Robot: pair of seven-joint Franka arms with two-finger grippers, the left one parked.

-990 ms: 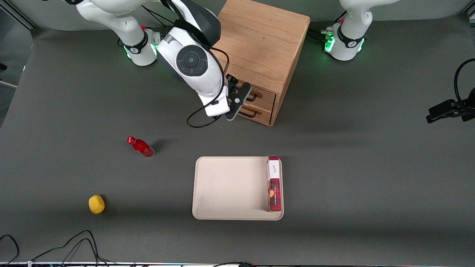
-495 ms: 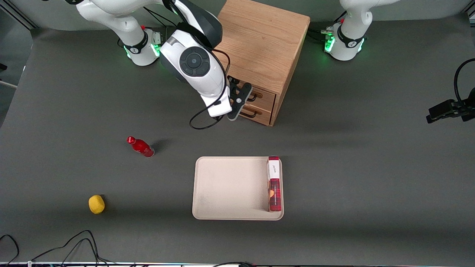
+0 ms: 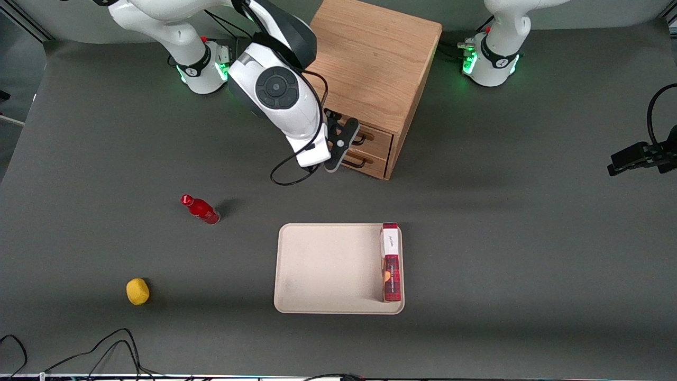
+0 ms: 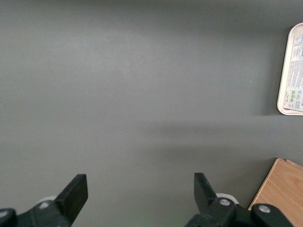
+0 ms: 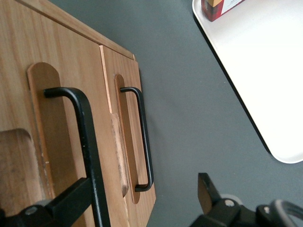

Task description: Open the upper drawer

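Two light-oak drawers face the front camera in the wooden cabinet (image 3: 373, 74) on the tabletop (image 3: 529, 238), and the upper drawer (image 3: 376, 139), shut, lies directly ahead of the gripper (image 5: 142, 201). The gripper is open, with the black bar handle (image 5: 87, 142) of the upper drawer standing between its fingers, one finger (image 5: 71, 198) touching the bar and the bar's long axis crossing the gap. Compared with one second ago, the gripper has barely moved; over the last half second it has held nearly still.
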